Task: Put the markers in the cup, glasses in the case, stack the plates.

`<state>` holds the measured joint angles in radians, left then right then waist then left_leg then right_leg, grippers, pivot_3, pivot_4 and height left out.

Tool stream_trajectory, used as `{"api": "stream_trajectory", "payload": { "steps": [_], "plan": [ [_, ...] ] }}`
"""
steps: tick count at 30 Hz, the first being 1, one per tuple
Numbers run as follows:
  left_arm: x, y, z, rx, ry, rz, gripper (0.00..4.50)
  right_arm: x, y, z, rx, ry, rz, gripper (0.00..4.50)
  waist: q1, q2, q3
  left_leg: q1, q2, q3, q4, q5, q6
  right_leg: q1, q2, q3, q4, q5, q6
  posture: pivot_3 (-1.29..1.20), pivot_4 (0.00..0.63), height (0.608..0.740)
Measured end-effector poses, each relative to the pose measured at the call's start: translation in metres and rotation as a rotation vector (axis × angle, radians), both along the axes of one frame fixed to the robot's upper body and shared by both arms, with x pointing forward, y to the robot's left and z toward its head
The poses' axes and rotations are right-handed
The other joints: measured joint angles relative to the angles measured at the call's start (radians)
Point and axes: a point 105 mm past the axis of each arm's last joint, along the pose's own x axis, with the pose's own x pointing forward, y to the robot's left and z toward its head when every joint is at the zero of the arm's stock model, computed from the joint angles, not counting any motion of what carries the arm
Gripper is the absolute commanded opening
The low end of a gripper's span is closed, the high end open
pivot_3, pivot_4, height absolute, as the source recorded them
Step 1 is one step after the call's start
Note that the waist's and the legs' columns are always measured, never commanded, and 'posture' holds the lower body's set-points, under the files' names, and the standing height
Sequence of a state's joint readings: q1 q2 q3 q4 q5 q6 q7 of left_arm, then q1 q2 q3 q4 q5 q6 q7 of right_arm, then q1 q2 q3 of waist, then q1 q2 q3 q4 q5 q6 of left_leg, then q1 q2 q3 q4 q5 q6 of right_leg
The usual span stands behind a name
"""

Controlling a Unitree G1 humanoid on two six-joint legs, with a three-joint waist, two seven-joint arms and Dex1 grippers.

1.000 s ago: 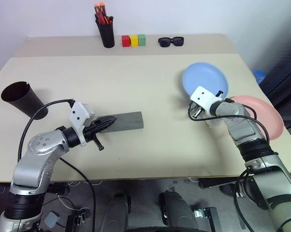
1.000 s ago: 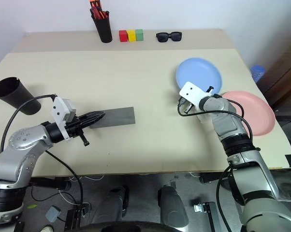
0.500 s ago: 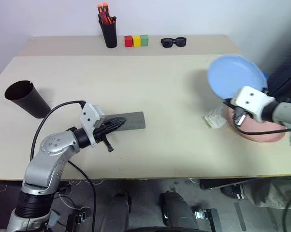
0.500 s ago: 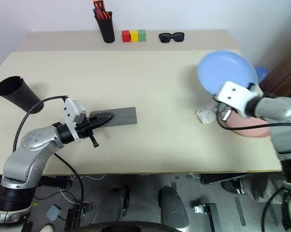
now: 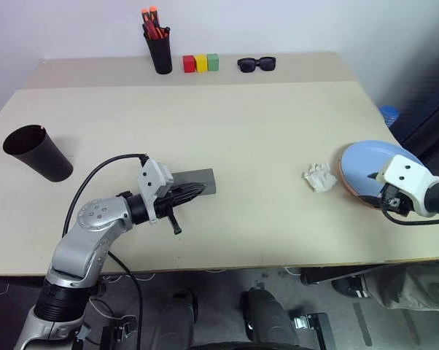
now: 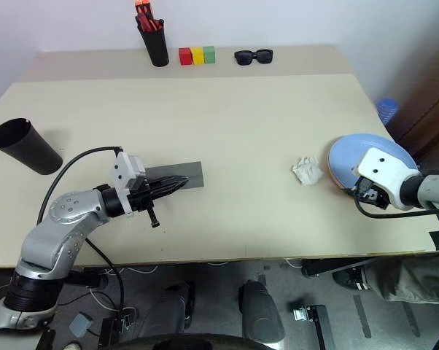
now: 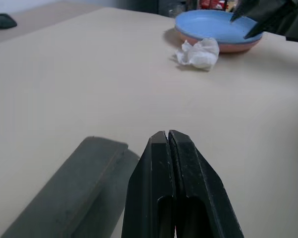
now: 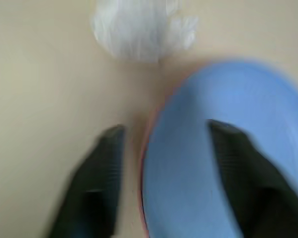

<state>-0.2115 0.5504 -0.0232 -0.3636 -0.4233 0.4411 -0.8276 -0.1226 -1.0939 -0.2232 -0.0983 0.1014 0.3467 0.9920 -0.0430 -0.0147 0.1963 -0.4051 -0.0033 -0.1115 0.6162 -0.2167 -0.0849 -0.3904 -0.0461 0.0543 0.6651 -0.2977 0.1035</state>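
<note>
The light blue plate (image 5: pixel 365 169) lies on top of the pink plate (image 7: pixel 223 47) at the table's right edge; only the pink rim peeks out beneath it. My right gripper (image 8: pixel 164 168) is open, with one finger (image 8: pixel 97 168) over the table and the other over the blue plate, either side of its rim. The grey case (image 5: pixel 203 179) lies closed on the table's left half. My left gripper (image 7: pixel 168 141) is shut and empty, its tips beside the case. The dark cup (image 5: pixel 36 152) stands at the far left. The markers and the glasses are at the back edge.
A crumpled white tissue (image 5: pixel 320 177) lies just left of the plates. Along the back edge stand a black pen holder with orange-capped markers (image 5: pixel 159 44), red, yellow and green blocks (image 5: pixel 200 63) and black sunglasses (image 5: pixel 257 64).
My right gripper carried the blue plate rightward from beside the tissue, set it on the pink plate and opened. My left gripper edged a little right along the case.
</note>
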Motion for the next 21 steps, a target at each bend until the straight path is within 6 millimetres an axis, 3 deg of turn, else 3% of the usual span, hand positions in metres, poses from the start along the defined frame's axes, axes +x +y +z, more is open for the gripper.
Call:
{"api": "stream_trajectory", "payload": {
  "steps": [4,8,13,16,20,21],
  "plan": [
    [-0.001,-0.001,0.0,-0.003,-0.008,-0.002,0.0,0.008,0.026,0.005,0.062,-0.054,0.069,2.91,0.0,0.0,0.0,0.0,0.0,0.0,0.0,0.0,0.0,0.0,0.0,0.0,0.0,0.0,0.0,0.0,0.15,0.74],
    [-0.002,-0.003,0.0,-0.013,-0.007,-0.007,0.0,0.019,0.048,-0.009,0.073,-0.064,0.114,2.91,0.002,0.0,0.0,0.0,0.0,0.0,0.0,0.0,0.0,0.0,0.0,0.0,0.0,0.0,0.0,0.0,0.15,0.74],
    [-0.006,-0.012,0.0,-0.018,-0.009,-0.031,0.0,0.029,0.052,-0.033,0.041,-0.046,0.106,2.91,0.006,0.0,0.0,-0.001,0.0,0.0,0.0,0.0,0.0,0.0,0.0,0.0,0.0,0.0,0.0,0.0,0.15,0.74],
    [-0.007,-0.012,0.0,-0.018,-0.013,-0.026,0.0,0.034,0.045,-0.04,-0.002,-0.052,0.087,2.08,0.005,0.0,0.0,-0.001,0.0,0.0,0.0,0.0,0.0,0.0,0.0,0.0,0.0,0.0,0.0,0.0,0.15,0.74],
    [-0.009,-0.013,0.0,-0.017,-0.012,-0.026,0.0,0.037,0.044,-0.037,-0.027,-0.08,0.096,0.06,0.002,0.0,0.0,0.0,0.0,0.0,0.0,0.0,0.0,0.0,0.0,0.0,0.0,0.0,0.0,0.0,0.15,0.74],
    [-0.009,-0.013,0.0,-0.016,-0.014,-0.026,0.0,0.037,0.044,-0.037,-0.03,-0.084,0.103,0.06,0.002,0.0,0.0,0.0,0.0,0.0,0.0,0.0,0.0,0.0,0.0,0.0,0.0,0.0,0.0,0.0,0.15,0.74]
  ]
}}
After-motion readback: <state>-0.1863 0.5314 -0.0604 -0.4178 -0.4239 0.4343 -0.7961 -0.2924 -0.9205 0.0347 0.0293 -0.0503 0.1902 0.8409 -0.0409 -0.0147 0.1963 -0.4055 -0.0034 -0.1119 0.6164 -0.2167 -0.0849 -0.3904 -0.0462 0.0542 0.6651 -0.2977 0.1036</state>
